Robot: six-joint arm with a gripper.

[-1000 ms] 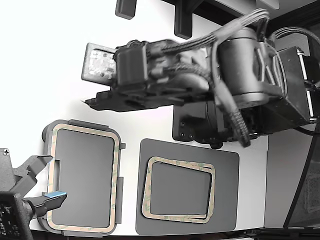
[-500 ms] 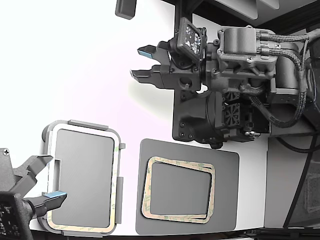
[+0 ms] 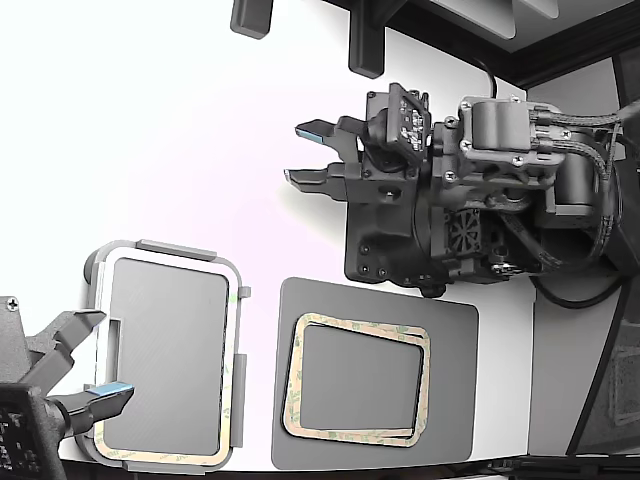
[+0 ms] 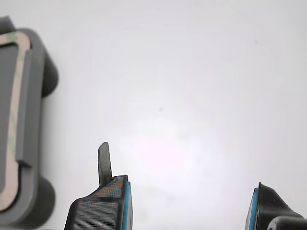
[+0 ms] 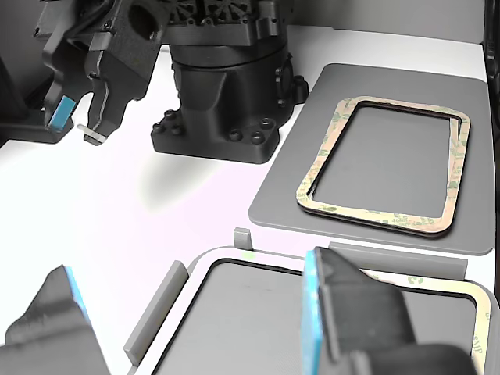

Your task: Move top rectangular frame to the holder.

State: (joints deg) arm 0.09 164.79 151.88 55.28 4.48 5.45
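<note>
Surface: white tabletop [image 3: 180, 130], bare under my claw; dark grey mat [image 3: 450, 330] at the exterior view's lower right.
Claw: my gripper [image 3: 310, 155] hung over the open table with its jaws apart and nothing between them; the wrist view showed blue-padded fingertips [image 4: 122, 201] wide of each other.
Change: one second before, my arm lay low across the middle of the scene; since then it had swung back toward its base [image 3: 400, 250] and turned the claw out toward the exterior view's left.
Frame: top rectangular frame [image 3: 232, 330] sat inside the holder [image 3: 160, 250], seated within the raised tabs, apart from my claw.
Other frame: a like frame [image 3: 355, 380] lay on the mat, well apart.
Second claw: another gripper [image 3: 100, 395] hung at the holder's edge.
Meaning: I judged the placing done and myself retreating.
</note>
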